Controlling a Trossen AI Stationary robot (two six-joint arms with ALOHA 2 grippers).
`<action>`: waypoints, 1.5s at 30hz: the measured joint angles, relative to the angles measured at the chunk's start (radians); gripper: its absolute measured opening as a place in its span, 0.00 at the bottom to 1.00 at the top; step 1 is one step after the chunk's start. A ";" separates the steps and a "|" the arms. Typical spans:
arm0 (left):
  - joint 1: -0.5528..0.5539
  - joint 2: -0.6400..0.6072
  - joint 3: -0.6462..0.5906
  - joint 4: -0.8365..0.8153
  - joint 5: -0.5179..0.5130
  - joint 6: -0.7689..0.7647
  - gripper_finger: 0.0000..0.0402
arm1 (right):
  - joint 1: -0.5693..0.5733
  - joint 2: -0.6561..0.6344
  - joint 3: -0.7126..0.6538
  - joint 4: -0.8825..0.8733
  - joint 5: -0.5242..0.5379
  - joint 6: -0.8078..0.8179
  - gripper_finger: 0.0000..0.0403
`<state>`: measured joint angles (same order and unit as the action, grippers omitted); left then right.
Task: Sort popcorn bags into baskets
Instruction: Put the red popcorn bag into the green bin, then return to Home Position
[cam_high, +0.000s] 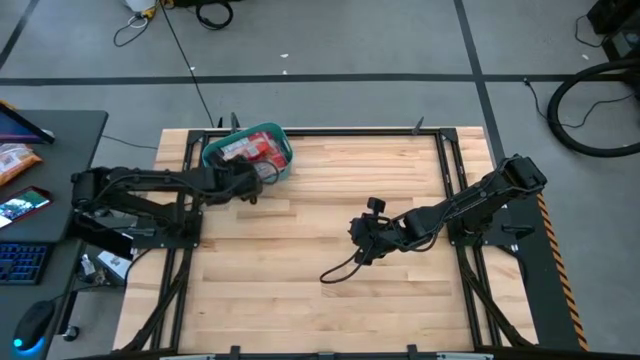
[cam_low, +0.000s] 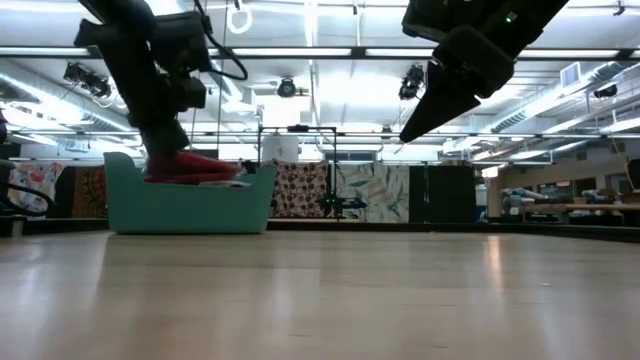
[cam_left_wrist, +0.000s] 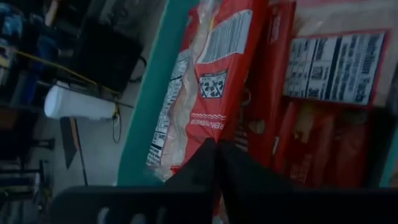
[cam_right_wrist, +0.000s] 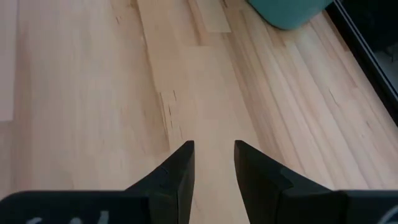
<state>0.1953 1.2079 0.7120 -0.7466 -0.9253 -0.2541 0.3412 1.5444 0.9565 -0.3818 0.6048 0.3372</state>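
Right now your left gripper (cam_high: 248, 184) sits at the near rim of the teal basket (cam_high: 212, 152), upper left of the high frame, and its wrist camera shows the jaws pressed together on the lower edge of a red popcorn bag (cam_left_wrist: 214, 81) that hangs over the other bags (cam_left_wrist: 323, 143) already inside. That bag lies close against the teal wall, so the step in hand looks like the release. Make sure the bag is fully inside the rim before you part the jaws; from the low view the red packets (cam_low: 190, 166) already stand above the rim, so a careless drop could slide one out onto the counter (cam_high: 320, 300). Open cleanly, then lift straight up so the fingers do not drag the packet back with them. Your right gripper (cam_high: 362, 245) hovers over bare counter at mid-frame with its jaws spread and nothing between them; no loose bags show on the wood, so the sort appears close to finished.
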 joint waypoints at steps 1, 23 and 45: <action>0.006 0.005 0.000 -0.002 0.011 -0.003 0.07 | 0.000 0.000 0.000 -0.001 0.000 -0.006 0.29; -0.278 -0.384 -0.303 0.523 0.248 0.110 0.31 | -0.064 -0.084 -0.066 0.007 0.000 -0.079 0.29; -0.237 -0.994 -0.599 0.879 0.479 0.182 0.29 | -0.284 -0.733 -0.579 0.543 -0.197 -0.175 0.29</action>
<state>-0.0422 0.2144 0.1132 0.1321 -0.4463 -0.0726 0.0575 0.8115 0.3772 0.1607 0.4079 0.1623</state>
